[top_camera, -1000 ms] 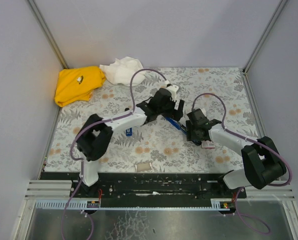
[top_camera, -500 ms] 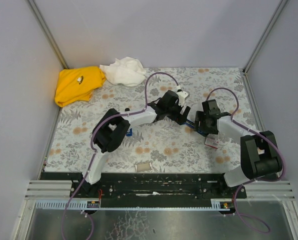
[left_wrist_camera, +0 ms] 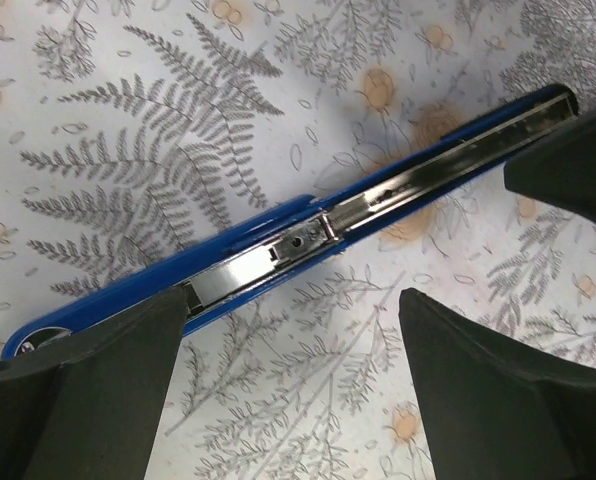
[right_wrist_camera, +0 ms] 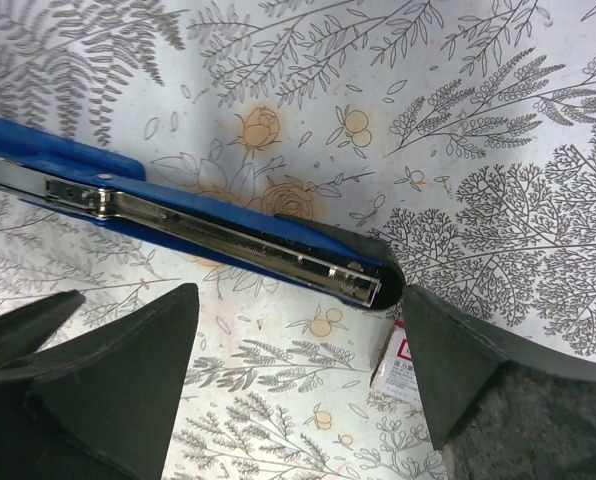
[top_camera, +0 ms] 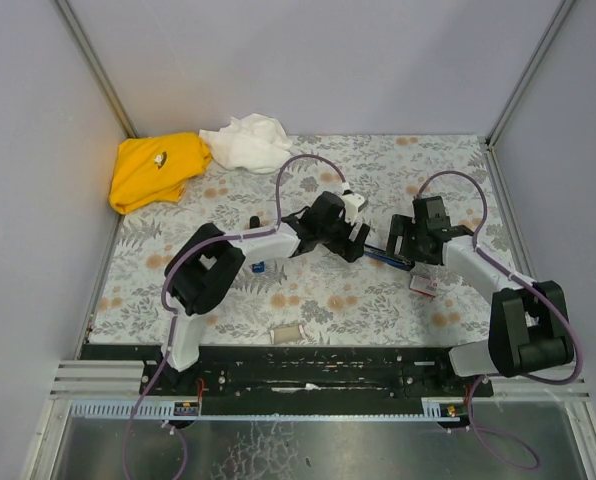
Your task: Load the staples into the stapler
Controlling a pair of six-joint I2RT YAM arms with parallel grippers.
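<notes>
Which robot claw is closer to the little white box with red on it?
The right claw: the staple box lies right beside it. The left claw is farther off, over the stapler's other end.

I have the blue-and-black hinged metal stapler (top_camera: pixel 382 253) lying on the floral-patterned table (top_camera: pixel 318 300), between the left end effector (left_wrist_camera: pixel 288 300) and the right end effector (right_wrist_camera: pixel 298 292). The small white cardboard staples box (top_camera: pixel 423 285) lies near its right end, closer to me. 2 crumpled cloths, 1 yellow (top_camera: pixel 158 170) and 1 white (top_camera: pixel 246 140), sit side by side at the far left.

Your stapler (left_wrist_camera: pixel 308 235): blue, silvery inside. Staples box (right_wrist_camera: pixel 398 365): white, red print. Tabletop (top_camera: pixel 308 300): grey ferns, orange flowers.
</notes>
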